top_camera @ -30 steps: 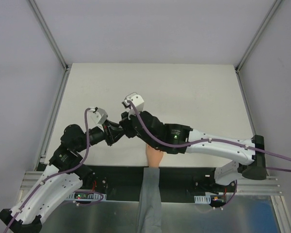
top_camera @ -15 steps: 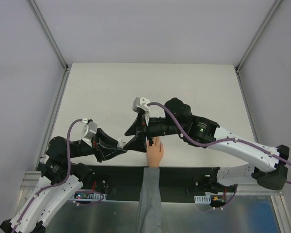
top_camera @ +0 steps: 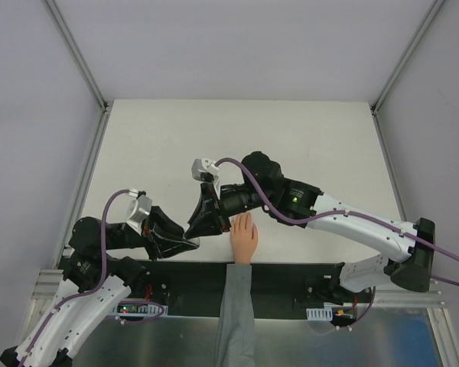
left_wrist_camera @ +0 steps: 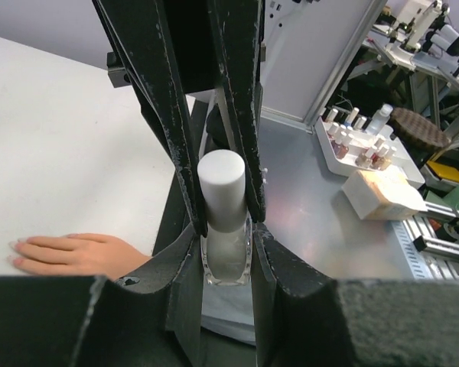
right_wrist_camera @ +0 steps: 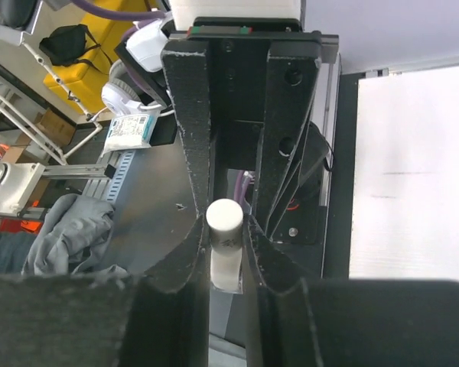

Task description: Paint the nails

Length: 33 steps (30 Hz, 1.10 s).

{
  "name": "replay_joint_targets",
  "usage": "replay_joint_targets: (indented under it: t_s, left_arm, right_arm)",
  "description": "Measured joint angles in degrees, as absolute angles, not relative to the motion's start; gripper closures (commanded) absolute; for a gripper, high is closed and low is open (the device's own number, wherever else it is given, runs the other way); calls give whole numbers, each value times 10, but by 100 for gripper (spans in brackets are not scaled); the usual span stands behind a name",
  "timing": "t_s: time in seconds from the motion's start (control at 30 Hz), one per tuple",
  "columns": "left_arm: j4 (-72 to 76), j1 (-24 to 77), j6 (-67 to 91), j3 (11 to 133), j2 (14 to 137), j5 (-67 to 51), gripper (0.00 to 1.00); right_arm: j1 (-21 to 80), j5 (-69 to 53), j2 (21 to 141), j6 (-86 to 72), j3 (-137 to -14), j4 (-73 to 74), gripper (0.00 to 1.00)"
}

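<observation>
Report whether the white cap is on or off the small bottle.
On: the white cylindrical cap sits flush atop the small clear glass bottle; no brush shows.

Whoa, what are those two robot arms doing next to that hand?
They are getting ready to paint the nails. The left gripper is clamped on a little nail polish bottle, and the right gripper pinches its white cap, which sits on the bottle. A person's hand lies flat on the white table right beside them. No brush is out yet.
</observation>
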<state>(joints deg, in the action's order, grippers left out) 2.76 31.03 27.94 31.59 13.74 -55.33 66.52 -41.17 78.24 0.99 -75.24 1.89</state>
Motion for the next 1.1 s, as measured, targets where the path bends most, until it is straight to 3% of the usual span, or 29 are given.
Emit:
replay_joint_targets:
  t_s: [0.07,0.23,0.37,0.43,0.63,0.77,0.9,0.93,1.1]
  left_arm:
    - [27,310,285,320,137,-548,100]
    - [3,311,273,340,139,-503,100]
    - [-40,312,229,369,159,-441,100]
    - [-59,312,200,381,182,-392,100]
    - [-68,317,152,408,286,-282,100]
    - [-63,319,135,414,345,-257,100]
    - [-59,319,130,413,349,-260,100]
    - [-58,319,130,413,343,-261,100]
    - [-52,316,135,386,286,-281,100]
  right_arm:
    - [665,-415,782,13,-752,12,99]
    - [663,-408,780,18,-751,-13,99]
    - [668,-336,768,29,-744,-18,99]
    - [687,-221,759,41,-751,11,99]
    - [805,284,815,0,-847,149,99]
    - [814,416,865,-43,-881,192,99]
    - [813,427,868,-45,-882,193,84]
    - [813,419,867,-41,-882,189,77]
    - [797,303,828,-8,-857,178,54]
